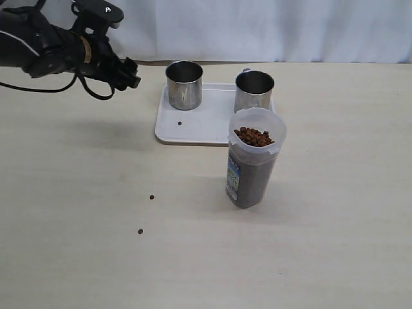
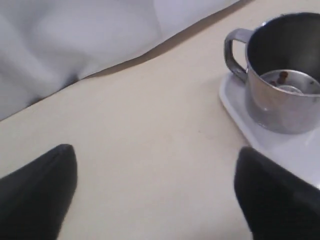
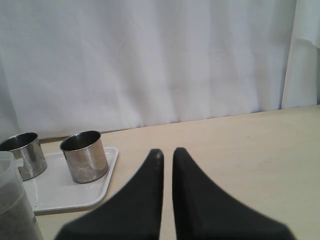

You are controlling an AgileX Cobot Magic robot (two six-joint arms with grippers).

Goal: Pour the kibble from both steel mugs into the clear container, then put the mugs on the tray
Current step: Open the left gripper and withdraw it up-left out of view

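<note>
At the far left the left tool hangs above the surface, apart from the tray, its fingers spread wide with nothing between them. Lower down on the bare surface lie two stray pellets, apart from each other and well short of the container. Next comes the tray, with the left mug upright at its back left corner and a single pellet loose on the white floor in front of it (the left wrist view also shows a few leftover pellets in the bottom of this mug). The right mug stands upright at the tray's back right corner, its base hidden behind the clear container, which sits on the surface just in front of the tray's right end, filled nearly to the rim with kibble. The right tool is outside the exterior view; its own camera shows the fingers closed almost together, empty, well off to the right of the tray. By my reading both pours are done and both mugs are parked, so the task looks essentially finished; only a few spilled and leftover pellets remain outside the container.
</note>
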